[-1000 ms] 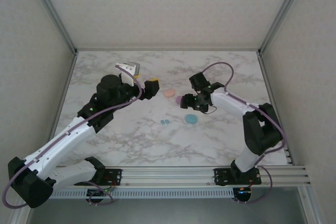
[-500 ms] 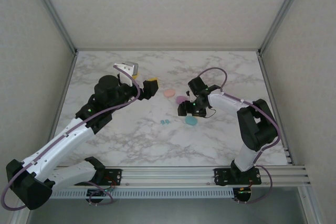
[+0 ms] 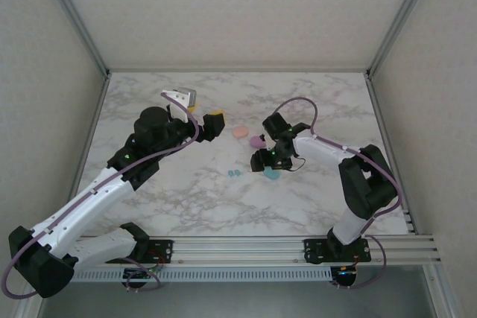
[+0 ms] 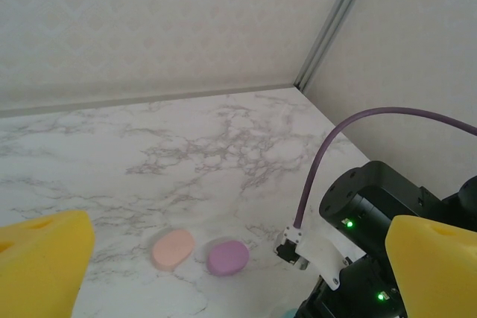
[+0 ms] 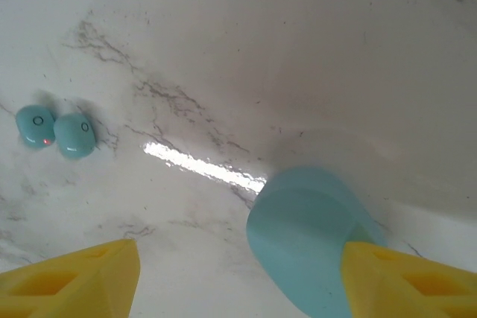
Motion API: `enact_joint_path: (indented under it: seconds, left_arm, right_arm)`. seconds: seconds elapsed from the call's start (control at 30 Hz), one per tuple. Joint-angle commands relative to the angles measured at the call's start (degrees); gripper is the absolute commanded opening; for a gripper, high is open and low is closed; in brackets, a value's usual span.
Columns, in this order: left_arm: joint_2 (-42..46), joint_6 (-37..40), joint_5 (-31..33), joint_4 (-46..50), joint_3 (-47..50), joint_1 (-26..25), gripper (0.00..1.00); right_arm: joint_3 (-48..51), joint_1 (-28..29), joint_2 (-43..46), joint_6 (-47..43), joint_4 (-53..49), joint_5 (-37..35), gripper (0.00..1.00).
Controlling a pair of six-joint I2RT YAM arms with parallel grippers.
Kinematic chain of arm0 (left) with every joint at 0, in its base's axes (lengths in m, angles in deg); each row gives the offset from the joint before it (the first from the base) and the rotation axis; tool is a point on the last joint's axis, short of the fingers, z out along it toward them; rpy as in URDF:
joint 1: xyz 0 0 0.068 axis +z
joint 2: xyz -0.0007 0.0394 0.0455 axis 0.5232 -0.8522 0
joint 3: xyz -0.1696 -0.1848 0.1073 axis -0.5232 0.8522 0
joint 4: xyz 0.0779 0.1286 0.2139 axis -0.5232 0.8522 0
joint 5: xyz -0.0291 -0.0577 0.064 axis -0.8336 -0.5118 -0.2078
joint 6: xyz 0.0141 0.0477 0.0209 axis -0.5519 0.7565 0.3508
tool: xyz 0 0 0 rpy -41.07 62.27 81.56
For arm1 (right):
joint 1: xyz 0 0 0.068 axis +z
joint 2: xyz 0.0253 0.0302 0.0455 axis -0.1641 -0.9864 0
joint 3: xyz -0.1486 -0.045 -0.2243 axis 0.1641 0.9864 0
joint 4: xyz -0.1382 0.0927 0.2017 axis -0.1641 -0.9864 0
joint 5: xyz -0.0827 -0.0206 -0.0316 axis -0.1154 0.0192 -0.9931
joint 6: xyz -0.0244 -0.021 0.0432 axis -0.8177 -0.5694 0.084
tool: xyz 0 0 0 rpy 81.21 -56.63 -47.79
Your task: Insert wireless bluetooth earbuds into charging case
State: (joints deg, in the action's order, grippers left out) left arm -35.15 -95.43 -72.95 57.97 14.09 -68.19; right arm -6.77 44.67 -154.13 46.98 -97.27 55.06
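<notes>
Standing wide over teal case [image 5: 298, 247], R jaws; L jaws wide, empty.

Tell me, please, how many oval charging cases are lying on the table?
3: the peach-pink case mid-table, the purple case right beside it, and the teal case under the open right pincer. Others may be hidden.

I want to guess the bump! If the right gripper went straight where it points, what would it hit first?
Probably the blue case, lying on the table just ahead of the open right gripper. The two earbuds sit off to one side, out of that line. Depth is hard to judge.
</notes>
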Motion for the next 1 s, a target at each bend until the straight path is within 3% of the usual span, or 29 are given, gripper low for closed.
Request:
enact_joint_path:
  seconds: [0.0, 0.17, 0.57, 0.8, 0.97]
  left_arm:
    - [0.0, -0.9, 0.3, -0.3, -0.4, 0.5, 1.00]
    - [0.0, -1.1, 0.3, -0.5, -0.4, 0.4, 1.00]
    - [0.3, -0.8, 0.7, -0.2, 0.0, 0.5, 1.00]
    - [0.2, -0.7, 1.1, -0.4, 0.3, 0.5, 1.00]
    - [-0.1, -0.8, 0.8, -0.6, 0.2, 0.5, 1.00]
  right_arm:
    - [0.1, 0.9, 3.7, -2.4, -1.4, -3.7, 0.72]
    - [0.5, 0.4, 5.2, -4.7, 0.1, -9.3, 0.74]
    - [1.4, 0.4, -1.9, -5.7, -0.9, -2.2, 0.73]
    - [3.3, 1.8, -1.6, -5.0, -0.7, -2.7, 0.66]
    - [4.2, 2.7, -1.3, -3.7, 0.2, -7.2, 0.59]
